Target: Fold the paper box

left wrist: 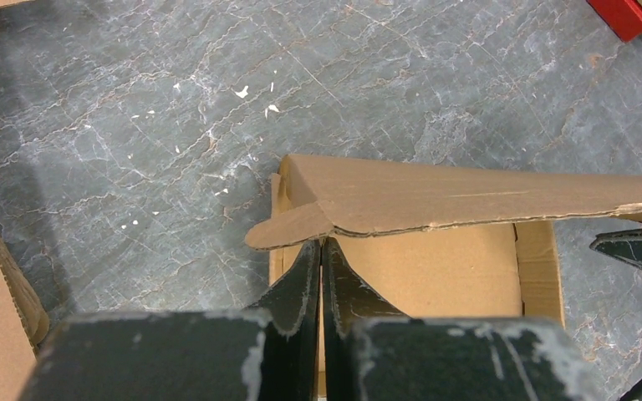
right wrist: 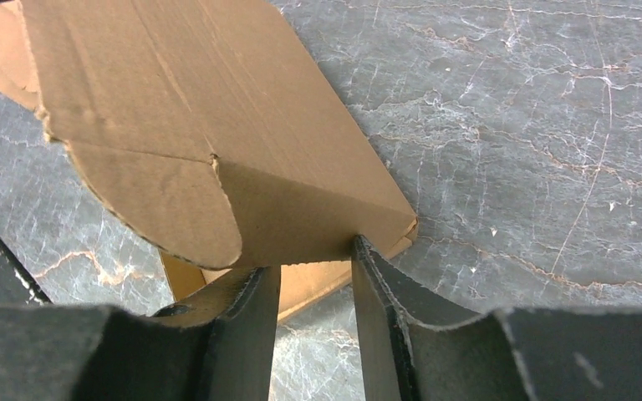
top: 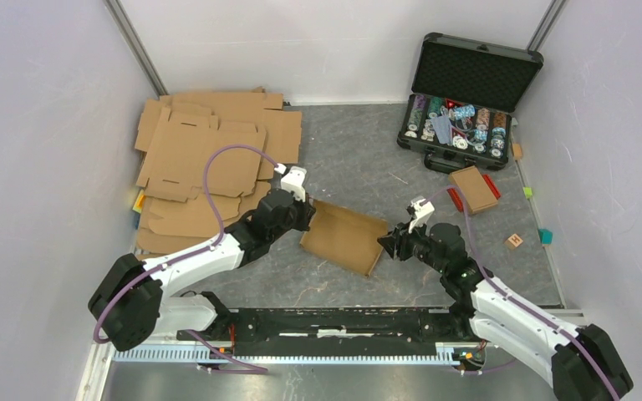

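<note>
Left jaws are pressed together, tips just under the lid edge of the paper box (left wrist: pixel 435 200); whether they pinch cardboard I cannot tell. Right jaws stand partly open, straddling the opposite corner, gripping nothing. The box lies mid-bench (top: pixel 359 150) between both low, outstretched arms. Its walls are up and the lid is still open, so tucking likely remains.

Matt corrugated cardboard paper box (top: pixel 344 237) on veined stone-look table (top: pixel 359 159).
</note>
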Controlling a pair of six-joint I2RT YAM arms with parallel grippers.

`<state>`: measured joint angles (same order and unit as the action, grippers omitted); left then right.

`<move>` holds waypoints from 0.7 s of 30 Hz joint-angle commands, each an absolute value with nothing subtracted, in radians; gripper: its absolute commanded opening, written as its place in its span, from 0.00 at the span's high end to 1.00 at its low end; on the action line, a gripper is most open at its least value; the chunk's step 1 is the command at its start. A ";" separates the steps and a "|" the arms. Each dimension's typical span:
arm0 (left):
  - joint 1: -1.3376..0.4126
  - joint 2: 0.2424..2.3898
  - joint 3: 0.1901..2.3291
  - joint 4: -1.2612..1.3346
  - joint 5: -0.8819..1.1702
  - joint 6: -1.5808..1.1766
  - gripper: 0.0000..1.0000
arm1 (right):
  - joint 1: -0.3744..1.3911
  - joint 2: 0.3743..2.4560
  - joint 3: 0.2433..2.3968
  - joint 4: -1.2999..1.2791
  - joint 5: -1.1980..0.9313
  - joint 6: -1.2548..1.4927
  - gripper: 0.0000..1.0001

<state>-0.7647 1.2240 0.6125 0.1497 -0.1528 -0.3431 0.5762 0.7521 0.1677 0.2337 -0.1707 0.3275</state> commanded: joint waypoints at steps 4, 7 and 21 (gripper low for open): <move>-0.768 1.238 0.631 0.150 -0.107 -0.346 0.95 | 0.585 0.821 0.179 0.409 -0.150 0.504 0.62; -0.768 1.241 0.633 0.150 -0.104 -0.347 0.96 | 0.586 0.824 0.172 0.436 -0.114 0.526 0.62; -0.769 1.239 0.631 0.150 -0.103 -0.345 0.95 | 0.609 0.893 0.213 0.489 -0.122 0.580 0.60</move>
<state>-0.7643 1.2381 0.6125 0.1547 -0.1204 -0.3431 0.5968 0.8902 0.1699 0.4320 -0.1123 0.5652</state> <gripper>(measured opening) 0.044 0.387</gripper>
